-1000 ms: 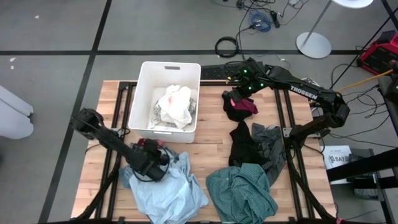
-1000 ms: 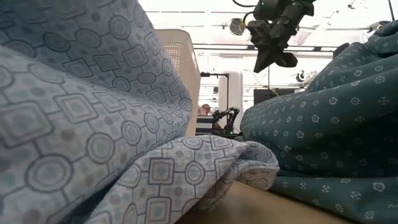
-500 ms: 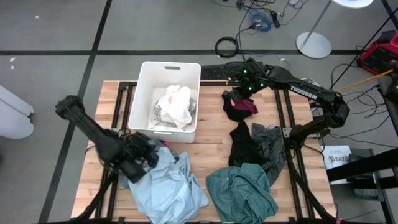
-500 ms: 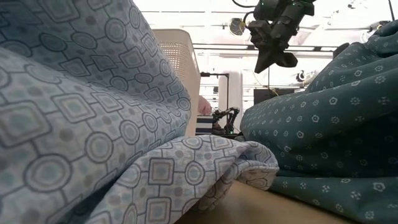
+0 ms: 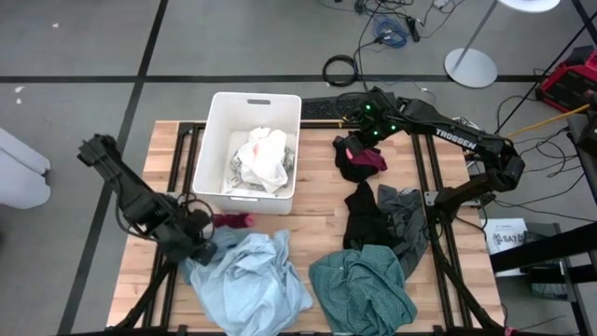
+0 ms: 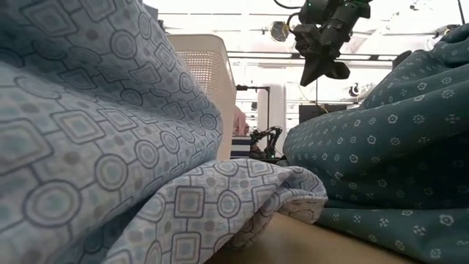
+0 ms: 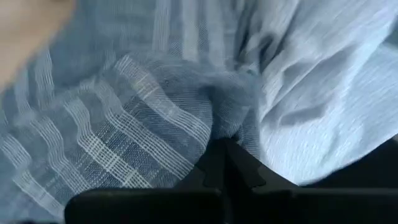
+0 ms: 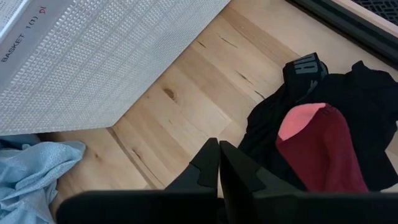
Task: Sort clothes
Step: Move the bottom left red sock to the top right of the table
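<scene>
A light blue garment [image 5: 250, 280] lies crumpled at the table's near left. My left gripper [image 5: 200, 246] is shut on a darker blue, white-striped cloth beside it. Just beyond it lies a small magenta piece [image 5: 233, 220]. A teal garment [image 5: 360, 291] lies near the middle, and a black and dark grey heap [image 5: 378, 219] to its far right. My right gripper [image 5: 360, 140] hangs shut and holding nothing above a black and dark red garment [image 8: 323, 146] at the far right. In the low view, the light blue cloth [image 6: 95, 147] and the teal cloth [image 6: 381, 147] fill the foreground. My left gripper pinches a bunched fold of the striped cloth between its two fingers, near the light blue garment's far left edge. The fingers slant down from above on the left. That cloth is drawn up a little, while the light blue garment lies slack on the table.
A white plastic bin [image 5: 216, 140] with white-grey clothes inside stands at the far middle of the table, its wall [image 8: 93, 56] close to my right gripper. Bare wood shows between the bin and the heaps.
My left gripper has risen and drawn back toward the table's left edge, tipping more steeply downward. It has pulled the striped cloth with it. The cloth has bunched up, and the magenta piece now lies uncovered beside it.
</scene>
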